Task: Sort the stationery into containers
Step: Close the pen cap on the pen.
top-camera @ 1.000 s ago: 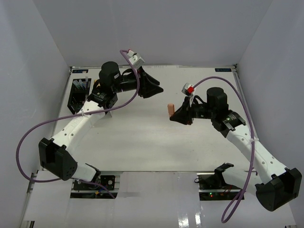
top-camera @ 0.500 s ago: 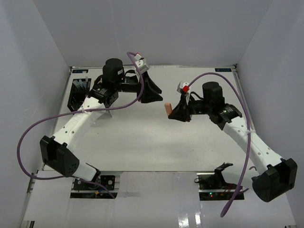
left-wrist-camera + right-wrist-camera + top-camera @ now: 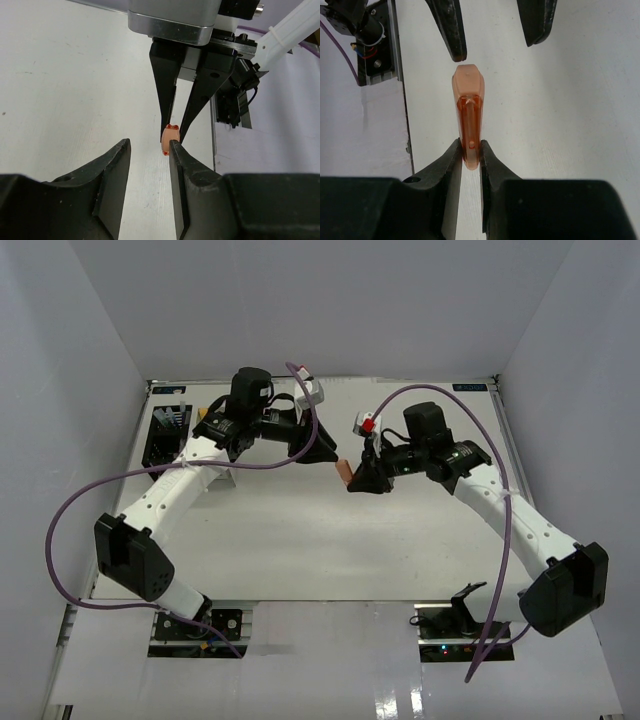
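Observation:
My right gripper (image 3: 469,150) is shut on a stubby orange marker (image 3: 468,107) and holds it above the table's middle (image 3: 343,471). The marker points at my left gripper (image 3: 147,150), which is open and empty. Its free end sits at the tip of one left finger (image 3: 176,155), not centred in the gap. In the top view the left gripper (image 3: 326,453) and the right gripper (image 3: 352,480) meet tip to tip. The black organizer (image 3: 163,436) stands at the far left with thin pens in it. The white organizer shows partly behind the left arm, with something yellow in it.
White walls close the table on the left, back and right. An aluminium rail with electronics (image 3: 372,45) runs along the table edge. Purple cables (image 3: 60,530) loop off both arms.
Both arms have swung toward the table's middle. The left gripper came down until its open fingertips reached the end of the orange marker in the right gripper.

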Robot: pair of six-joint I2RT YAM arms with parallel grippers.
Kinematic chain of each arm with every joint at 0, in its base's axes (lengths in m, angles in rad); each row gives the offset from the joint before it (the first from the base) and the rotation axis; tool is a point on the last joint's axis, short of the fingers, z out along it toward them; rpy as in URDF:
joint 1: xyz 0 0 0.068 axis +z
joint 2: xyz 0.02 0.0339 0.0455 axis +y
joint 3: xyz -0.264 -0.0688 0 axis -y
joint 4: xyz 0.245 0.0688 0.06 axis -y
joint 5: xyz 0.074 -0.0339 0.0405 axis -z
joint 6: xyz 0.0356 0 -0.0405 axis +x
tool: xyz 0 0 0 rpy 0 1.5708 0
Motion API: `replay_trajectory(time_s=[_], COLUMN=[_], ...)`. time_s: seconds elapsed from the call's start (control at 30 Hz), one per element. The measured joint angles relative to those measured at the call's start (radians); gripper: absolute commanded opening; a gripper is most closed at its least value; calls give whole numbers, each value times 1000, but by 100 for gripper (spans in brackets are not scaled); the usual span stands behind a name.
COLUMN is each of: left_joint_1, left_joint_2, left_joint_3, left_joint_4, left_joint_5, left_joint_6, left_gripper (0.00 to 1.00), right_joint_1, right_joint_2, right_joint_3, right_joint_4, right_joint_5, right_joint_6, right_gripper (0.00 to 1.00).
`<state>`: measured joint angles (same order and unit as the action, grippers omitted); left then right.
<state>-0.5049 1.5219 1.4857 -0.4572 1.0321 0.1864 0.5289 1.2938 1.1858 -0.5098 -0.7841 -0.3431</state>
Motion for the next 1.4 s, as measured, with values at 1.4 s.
replay_trajectory(time_s=[1.4], left_joint_1=[-25], left_joint_2=[105], left_joint_3=[-2], left_joint_4=[-171], left_joint_5=[8], left_joint_6=[152], left_gripper=[34], right_joint_1=[36], right_joint_2=[142], right_joint_3=[88], right_joint_4=[-97], right_joint_5=[70], right_joint_6=[-80], right_gripper=[8])
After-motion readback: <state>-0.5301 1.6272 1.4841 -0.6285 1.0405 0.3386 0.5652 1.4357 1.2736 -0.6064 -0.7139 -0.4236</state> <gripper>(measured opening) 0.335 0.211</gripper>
